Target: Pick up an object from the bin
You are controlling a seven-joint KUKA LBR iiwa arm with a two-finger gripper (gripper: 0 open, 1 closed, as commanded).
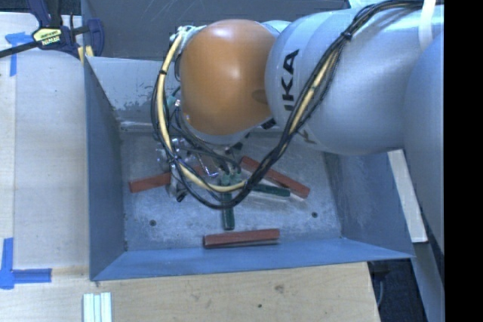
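Observation:
My gripper (176,164) is low in the middle of the bin, mostly hidden under the arm's orange cover and its cables. A short red-brown stick (149,182) lies just to its left on the bin floor. A dark green rod (228,219) pokes out from beneath the cables toward the front. A second green rod (270,192) lies flat on the right, next to another red-brown stick (285,182) that is slanted. Whether any of these touches the gripper is hidden.
A longer red-brown bar (241,239) lies along the front wall of the bin. The arm comes in from the right and covers the bin's right and rear parts.

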